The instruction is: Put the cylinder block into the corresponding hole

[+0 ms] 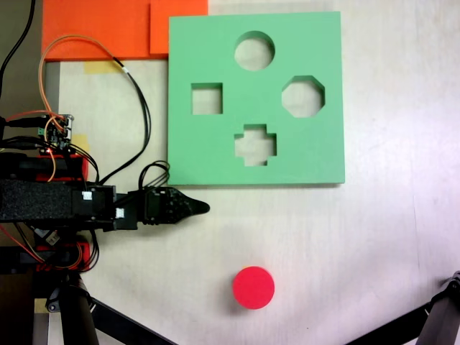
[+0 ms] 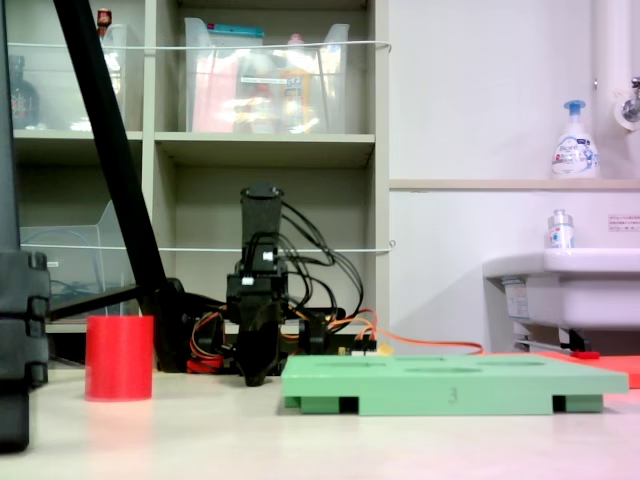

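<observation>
In the first exterior view we see the gripper (image 1: 195, 208) clenched and empty, the cylinder (image 1: 253, 287) down-right of it, well away from the round hole (image 1: 254, 51).

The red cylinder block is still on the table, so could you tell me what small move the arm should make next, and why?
Probably swing the gripper toward the red cylinder block and open the jaws over it. In the first exterior view the gripper's tip looks closed and empty, pointing right beside the green foam board, while the block stands untouched on the table, well clear of the round hole.
</observation>
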